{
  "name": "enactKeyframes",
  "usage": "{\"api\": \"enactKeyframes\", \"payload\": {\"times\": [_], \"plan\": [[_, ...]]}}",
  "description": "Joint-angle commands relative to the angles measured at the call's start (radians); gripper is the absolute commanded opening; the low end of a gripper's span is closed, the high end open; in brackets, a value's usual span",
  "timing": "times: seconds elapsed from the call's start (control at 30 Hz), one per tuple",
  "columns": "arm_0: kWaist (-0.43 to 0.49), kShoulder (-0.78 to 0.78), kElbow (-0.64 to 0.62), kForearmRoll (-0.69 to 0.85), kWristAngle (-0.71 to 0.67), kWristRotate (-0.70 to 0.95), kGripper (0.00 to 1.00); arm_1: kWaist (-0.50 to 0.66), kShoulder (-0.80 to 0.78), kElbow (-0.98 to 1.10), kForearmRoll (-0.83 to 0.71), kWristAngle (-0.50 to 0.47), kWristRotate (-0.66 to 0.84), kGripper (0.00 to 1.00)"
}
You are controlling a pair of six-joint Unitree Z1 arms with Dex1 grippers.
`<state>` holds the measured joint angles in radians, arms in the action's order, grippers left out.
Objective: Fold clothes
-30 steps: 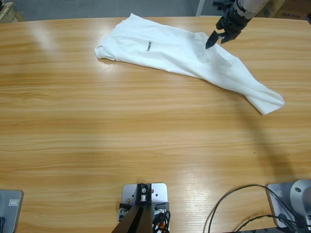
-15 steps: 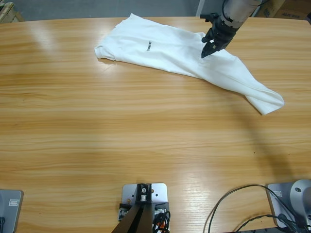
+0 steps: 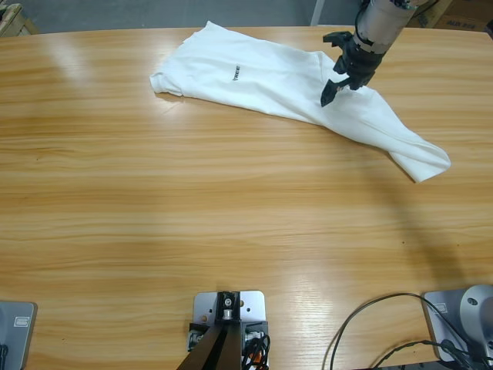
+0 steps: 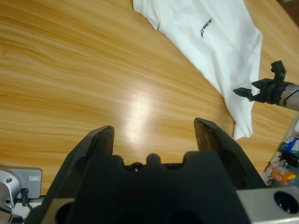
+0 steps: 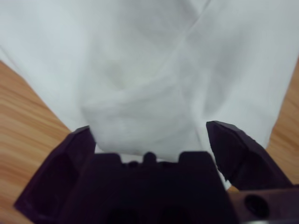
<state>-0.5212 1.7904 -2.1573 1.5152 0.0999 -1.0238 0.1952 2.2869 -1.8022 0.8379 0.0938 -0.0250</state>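
Because the white shirt (image 3: 293, 89) lies crumpled in a long diagonal band across the far side of the tabletop (image 3: 231, 231), chest lettering (image 3: 235, 73) up toward the far left and a narrow twisted end trailing toward the near right, it reads as unfolded and in want of spreading before any fold can be made; the right hand (image 3: 337, 83) hangs low over the middle of that band, its jaws apart with white cloth filling the space between them in its own wrist view, so it looks set to pinch a ridge of fabric, though whether the tips touch the cloth I cannot tell; nothing is clamped yet. The left hand (image 4: 154, 135) sits well back from the shirt, jaws apart and empty over bare wood, looking along the tabletop toward the lettered chest; likely it waits there so as not to crowd the other arm.

The tabletop is long, of pale varnished wood with streaky grain and bright glare patches; it carries the shirt, with arm mounts and black cables along the near edge. Beyond its far edge lies grey floor; cartons show at the upper right corner, and some colourful packets (image 4: 280, 172) sit off the tabletop's edge in the left wrist view.
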Motion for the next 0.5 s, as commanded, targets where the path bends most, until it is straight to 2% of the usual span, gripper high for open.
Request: {"api": "enactKeyframes", "payload": {"times": [0.03, 0.1, 0.17, 0.2, 0.5], "plan": [[-0.014, -0.004, 0.046, 0.132, 0.015, -0.016, 0.665, -0.025, 0.001, 0.028, 0.004, 0.011, -0.006, 0.694], [-0.015, -0.006, 0.047, 0.132, 0.015, -0.016, 0.665, -0.043, -0.001, 0.018, 0.004, 0.010, -0.012, 0.394], [-0.021, -0.004, 0.048, 0.131, 0.015, -0.017, 0.665, -0.046, -0.011, 0.020, 0.003, 0.011, -0.029, 0.054], [-0.026, -0.002, 0.047, 0.131, 0.015, -0.018, 0.665, -0.046, -0.016, 0.024, 0.001, 0.008, -0.038, 0.000], [-0.045, -0.016, 0.070, 0.132, 0.015, -0.034, 0.665, -0.046, -0.047, 0.036, -0.010, 0.023, -0.093, 0.000]]}}
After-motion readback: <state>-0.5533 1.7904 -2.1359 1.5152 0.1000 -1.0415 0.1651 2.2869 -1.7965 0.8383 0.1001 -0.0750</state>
